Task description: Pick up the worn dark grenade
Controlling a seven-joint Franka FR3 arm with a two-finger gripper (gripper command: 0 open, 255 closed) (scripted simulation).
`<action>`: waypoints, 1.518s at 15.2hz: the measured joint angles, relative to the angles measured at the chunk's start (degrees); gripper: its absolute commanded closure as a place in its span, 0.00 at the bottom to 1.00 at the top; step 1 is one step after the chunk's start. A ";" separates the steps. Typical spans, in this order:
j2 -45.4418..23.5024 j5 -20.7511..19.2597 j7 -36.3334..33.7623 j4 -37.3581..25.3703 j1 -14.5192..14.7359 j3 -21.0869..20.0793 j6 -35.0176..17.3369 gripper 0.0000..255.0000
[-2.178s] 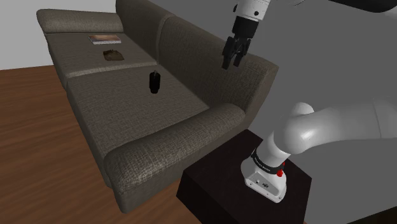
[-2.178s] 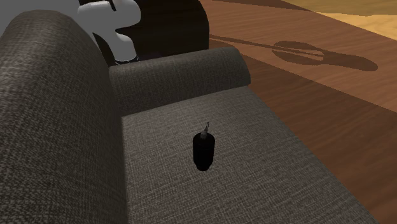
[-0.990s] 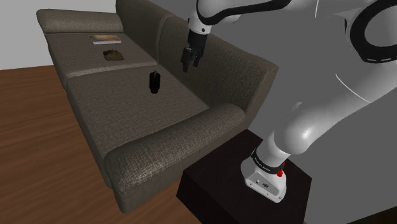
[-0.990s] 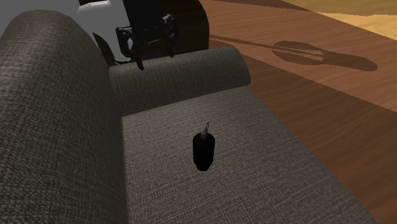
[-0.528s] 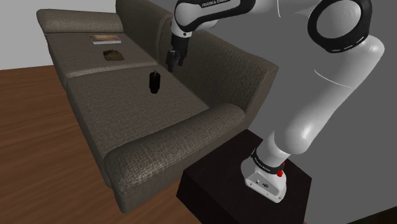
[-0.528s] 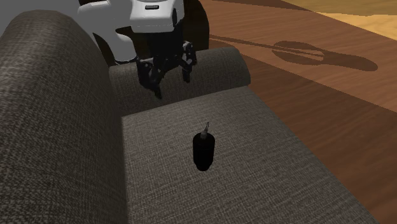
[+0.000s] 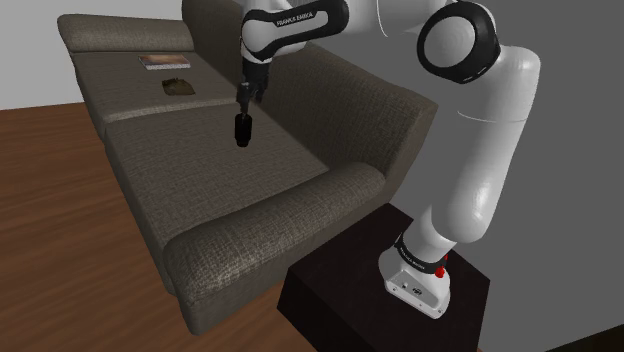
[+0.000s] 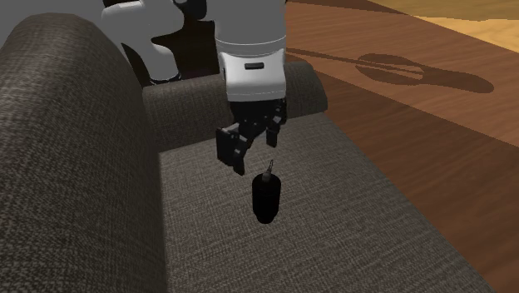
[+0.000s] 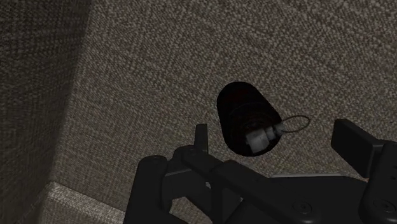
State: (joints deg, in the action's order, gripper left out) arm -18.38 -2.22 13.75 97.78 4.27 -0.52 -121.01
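The dark grenade (image 8: pixel 266 198) stands upright on the sofa's (image 8: pixel 349 250) seat cushion. Just above its top hangs the black gripper (image 8: pixel 252 152), fingers spread wide apart and not touching it.

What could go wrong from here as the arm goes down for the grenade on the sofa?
1. The grenade stands upright on a soft cushion; a nudge from the open tool may topple it.
2. In the wrist view it sits off-centre, close to one finger, which might land on it rather than beside it.
3. The ring juts out at the top and may snag.
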 measured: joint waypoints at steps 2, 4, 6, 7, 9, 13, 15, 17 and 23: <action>-3.73 -0.62 0.20 -3.59 0.43 -0.16 -0.56 0.00; -5.45 -0.83 0.25 -4.97 0.57 -0.20 -1.03 0.00; -6.18 -0.89 0.33 -4.67 0.53 -0.17 -2.12 0.00; -6.40 -0.92 0.29 -4.36 0.55 -0.17 -2.65 0.00; -7.34 -0.97 0.28 -4.00 0.51 -0.13 -3.94 0.00; -7.66 -0.99 0.22 -3.34 0.54 -0.14 -4.95 1.00; -7.66 -1.00 0.22 -3.34 0.53 -0.14 -5.01 1.00; -7.64 -1.01 0.21 -3.30 0.53 -0.13 -5.05 1.00; -7.36 -0.98 0.27 -3.69 0.51 -0.13 -4.29 1.00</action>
State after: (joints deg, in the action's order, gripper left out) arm -25.74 -3.20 14.02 94.10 4.78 -0.64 -125.30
